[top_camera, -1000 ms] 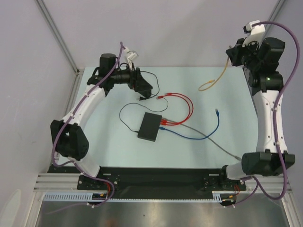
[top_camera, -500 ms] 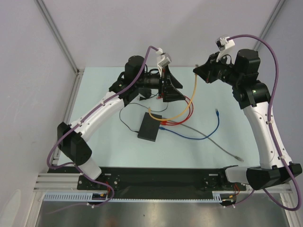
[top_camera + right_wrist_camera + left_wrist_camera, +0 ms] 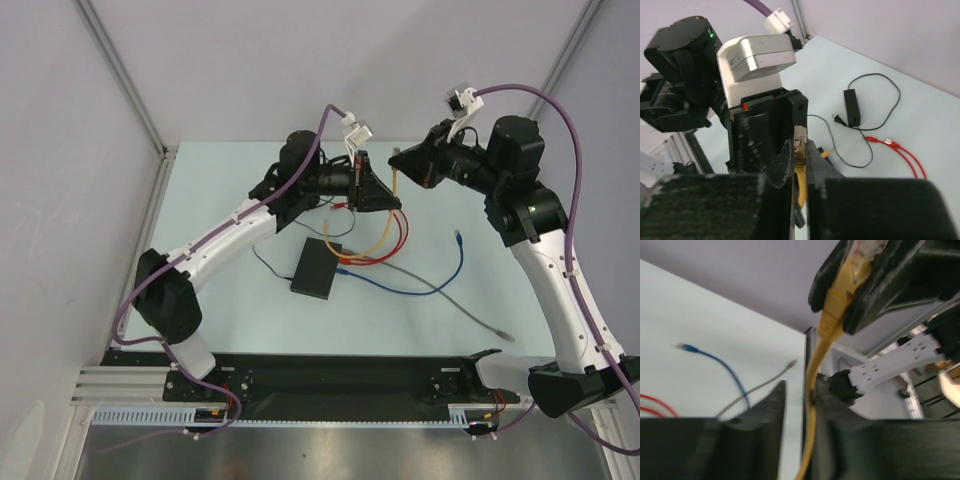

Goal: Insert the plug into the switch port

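Yellow plug (image 3: pixel 799 136) clamped in right gripper (image 3: pixel 799 152), its cable (image 3: pixel 811 365) between open left gripper (image 3: pixel 796 390)

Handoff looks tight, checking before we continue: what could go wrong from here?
1. The right gripper pinches the yellow plug, while its cable only runs loose through the open left gripper. Releasing early may drop it.
2. The grippers almost touch, so a collision is possible.
3. Cable slack crosses the red cables by the switch and could snag.

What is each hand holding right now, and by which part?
The right hand pinches the yellow cable at its plug end. The left hand straddles the cable lower down, a gap showing; apparently not gripping.
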`<state>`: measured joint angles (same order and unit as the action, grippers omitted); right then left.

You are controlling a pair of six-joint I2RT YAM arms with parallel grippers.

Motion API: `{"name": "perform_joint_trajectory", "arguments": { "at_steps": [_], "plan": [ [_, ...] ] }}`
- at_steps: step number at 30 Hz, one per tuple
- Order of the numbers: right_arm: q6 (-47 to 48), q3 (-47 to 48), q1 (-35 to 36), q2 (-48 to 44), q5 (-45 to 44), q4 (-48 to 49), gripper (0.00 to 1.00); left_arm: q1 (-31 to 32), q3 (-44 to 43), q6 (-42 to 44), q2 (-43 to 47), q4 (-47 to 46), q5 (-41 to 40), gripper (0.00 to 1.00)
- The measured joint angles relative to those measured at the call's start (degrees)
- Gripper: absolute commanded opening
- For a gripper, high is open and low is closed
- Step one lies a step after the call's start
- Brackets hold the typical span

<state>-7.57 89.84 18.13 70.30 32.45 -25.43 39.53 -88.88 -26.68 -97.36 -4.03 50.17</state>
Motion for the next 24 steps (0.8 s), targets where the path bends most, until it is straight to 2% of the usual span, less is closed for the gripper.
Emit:
{"name": "perform_joint_trajectory", "arguments": {
  "at_steps": [1, 2, 3, 5, 8, 14, 24],
  "plan": [
    [-0.3, -0.1, 0.1, 0.0, 0.3, 0.1, 0.24, 0.1, 0.6, -1.5, 0.0, -1.6, 0.6, 0.06],
    [-0.5, -0.2, 0.1, -0.1, 0.6, 0.3, 0.36, 0.1, 1.6, -3.2, 0.0, -4.1, 1.2, 0.00],
    [-0.7, -0.5, 0.1, -0.3, 1.0, 0.5, 0.52, 0.1, 2.9, -5.1, 0.0, -7.1, 1.7, 0.00],
    [-0.7, -1.4, -0.2, -0.9, 1.4, 0.6, 0.59, 0.0, 5.6, -8.9, 0.1, -12.5, 3.0, 0.00],
    [-0.4, -3.3, -2.0, -2.8, 4.0, 0.4, 0.58, -0.6, 9.4, -15.8, 0.1, -21.5, 5.6, 0.00],
    [-0.3, -5.9, -6.1, -5.6, 9.9, 0.9, 0.47, -1.4, 12.6, -24.7, 0.1, -33.6, 8.5, 0.00],
    [-0.5, -7.2, -3.2, -6.0, 16.6, 3.8, 0.52, -1.4, 13.6, -42.2, -1.1, -56.8, 12.3, 0.00]
  ]
}}
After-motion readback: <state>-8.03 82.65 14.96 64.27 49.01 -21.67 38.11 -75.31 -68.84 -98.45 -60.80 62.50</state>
